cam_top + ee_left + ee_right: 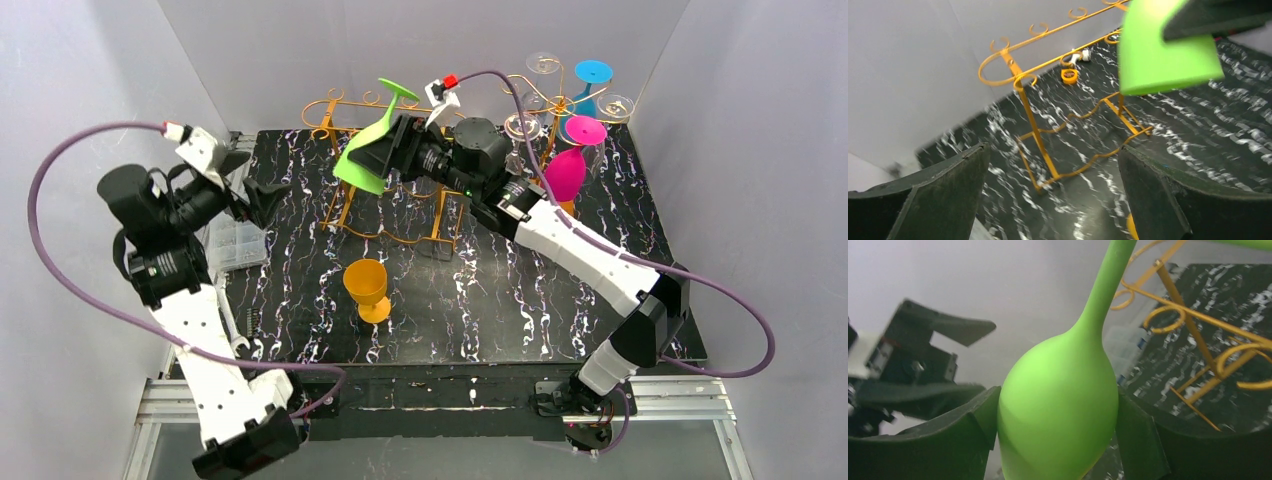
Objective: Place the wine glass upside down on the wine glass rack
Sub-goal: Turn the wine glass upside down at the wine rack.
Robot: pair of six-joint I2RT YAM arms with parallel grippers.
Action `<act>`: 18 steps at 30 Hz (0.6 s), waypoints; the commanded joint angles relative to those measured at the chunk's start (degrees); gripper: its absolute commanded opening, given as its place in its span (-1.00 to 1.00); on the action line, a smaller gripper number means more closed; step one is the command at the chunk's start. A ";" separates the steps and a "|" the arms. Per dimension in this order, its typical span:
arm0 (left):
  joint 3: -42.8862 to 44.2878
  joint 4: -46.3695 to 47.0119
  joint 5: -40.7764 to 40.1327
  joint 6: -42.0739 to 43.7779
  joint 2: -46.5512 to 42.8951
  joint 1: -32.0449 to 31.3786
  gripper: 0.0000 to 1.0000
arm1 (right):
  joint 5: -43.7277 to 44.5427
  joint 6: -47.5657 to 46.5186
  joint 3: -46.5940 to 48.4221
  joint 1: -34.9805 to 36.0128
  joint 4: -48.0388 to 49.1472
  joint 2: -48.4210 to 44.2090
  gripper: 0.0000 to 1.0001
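My right gripper (372, 158) is shut on the bowl of a green wine glass (362, 160) and holds it upside down and tilted, foot (398, 90) up, at the orange wire rack (345, 205). In the right wrist view the green bowl (1058, 410) sits between my fingers (943, 435), its stem rising past the rack's hooks (1168, 315). My left gripper (262, 197) is open and empty, left of the rack. The left wrist view shows the rack (1033, 125) and the green bowl (1163, 55) at top right.
An orange wine glass (366, 288) stands upright on the black marbled table (500, 310). A second rack at back right holds a pink glass (567, 170), a blue glass (592, 75) and clear glasses (522, 126). A clear plastic box (235, 245) lies left.
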 commanded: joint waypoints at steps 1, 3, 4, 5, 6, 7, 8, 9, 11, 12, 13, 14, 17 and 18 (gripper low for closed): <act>6.59 -18.62 -5.03 -8.14 5.64 0.00 0.99 | 3.98 -11.84 -2.71 1.64 -7.99 -3.62 -0.20; 7.73 -18.63 -7.09 -12.20 6.89 0.00 0.99 | 7.43 -16.12 -2.86 3.44 -11.20 -3.69 -0.22; 8.24 -18.53 -6.97 -13.27 7.43 0.00 0.99 | 9.53 -17.82 -2.51 4.46 -12.62 -3.48 -0.22; 8.45 -18.27 -6.50 -14.13 7.80 0.00 0.99 | 11.13 -19.59 -2.05 5.36 -14.09 -3.12 -0.23; 8.46 -17.70 -6.23 -14.84 8.00 0.00 0.99 | 12.98 -21.20 -1.65 6.34 -15.22 -2.84 -0.23; 8.37 -16.82 -5.87 -16.48 8.06 0.00 0.99 | 15.46 -22.92 -1.26 7.25 -16.51 -2.54 -0.23; 8.28 -16.00 -5.48 -17.43 8.04 0.00 0.99 | 17.09 -24.76 -0.97 7.98 -17.32 -2.23 -0.23; 8.24 -15.17 -5.19 -17.92 8.04 0.02 0.99 | 18.44 -26.50 -0.77 8.53 -18.08 -1.96 -0.23; 7.62 -12.78 -3.93 -19.09 7.63 0.04 0.99 | 20.45 -29.94 -0.69 9.38 -19.13 -1.56 -0.25; 7.33 -11.13 -2.72 -19.23 7.34 0.00 0.99 | 21.03 -31.51 -0.89 9.60 -19.43 -1.39 -0.26; 6.82 -8.52 -1.29 -19.28 7.14 0.00 0.99 | 21.13 -33.27 -1.29 9.74 -19.59 -1.39 -0.26; 6.37 -6.51 0.72 -19.29 7.01 0.00 0.99 | 20.78 -34.96 -1.60 9.88 -19.69 -1.40 -0.26; 5.85 -3.47 8.32 -12.44 7.34 -0.08 0.99 | 17.21 -40.25 -2.61 10.03 -19.65 -1.38 -0.25; 5.17 -3.10 10.31 -7.91 7.11 -0.28 0.99 | 15.81 -42.36 -2.53 10.03 -19.88 -1.40 -0.24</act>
